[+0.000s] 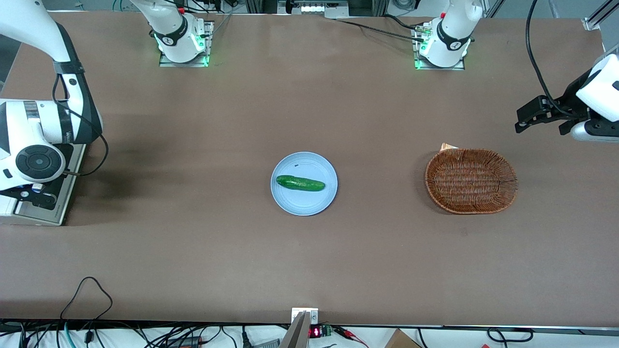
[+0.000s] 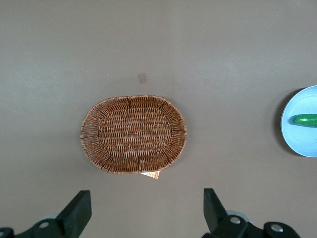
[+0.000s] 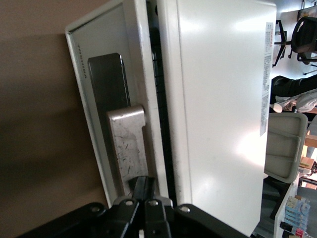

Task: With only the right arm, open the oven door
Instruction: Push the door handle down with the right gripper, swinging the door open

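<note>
The oven door (image 3: 99, 99) is a white framed flap with a dark window and a metal bar handle (image 3: 128, 144), on a white toaster oven (image 3: 218, 99). The door stands slightly ajar, and a dark gap with the black wire rack (image 3: 157, 74) shows between it and the oven body. My right gripper (image 3: 150, 184) is shut, with its black fingertips pressed together against the near end of the handle and nothing between them. In the front view the right arm (image 1: 34, 125) hangs over the oven door (image 1: 41, 215) at the working arm's end of the table and hides the gripper.
A light blue plate (image 1: 290, 200) with a green cucumber (image 1: 300, 183) lies mid-table. A brown wicker basket (image 1: 471, 180) lies toward the parked arm's end, also in the left wrist view (image 2: 133, 134). A black cable (image 1: 87, 295) loops near the table's front edge.
</note>
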You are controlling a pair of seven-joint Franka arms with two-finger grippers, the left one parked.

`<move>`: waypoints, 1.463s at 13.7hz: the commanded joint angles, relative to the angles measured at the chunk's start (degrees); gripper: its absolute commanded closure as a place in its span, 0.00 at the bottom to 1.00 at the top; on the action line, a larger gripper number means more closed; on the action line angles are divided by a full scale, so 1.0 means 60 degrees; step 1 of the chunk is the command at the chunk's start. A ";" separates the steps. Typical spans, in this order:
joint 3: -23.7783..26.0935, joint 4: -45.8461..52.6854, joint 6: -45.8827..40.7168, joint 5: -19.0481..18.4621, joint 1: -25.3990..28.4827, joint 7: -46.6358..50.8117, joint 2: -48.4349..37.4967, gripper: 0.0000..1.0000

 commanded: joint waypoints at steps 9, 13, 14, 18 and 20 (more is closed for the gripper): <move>0.0166 -0.0185 0.1571 0.1089 -0.0102 0.0145 0.0518 1.00; 0.0166 -0.0229 0.1733 0.1412 -0.0087 0.0131 0.0562 1.00; 0.0181 -0.0258 0.1776 0.1513 -0.0087 0.0131 0.0576 1.00; 0.0181 -0.0361 0.2113 0.1895 0.0014 0.0102 0.0708 1.00; 0.0166 -0.0361 0.2216 0.2085 0.0103 0.0116 0.0825 1.00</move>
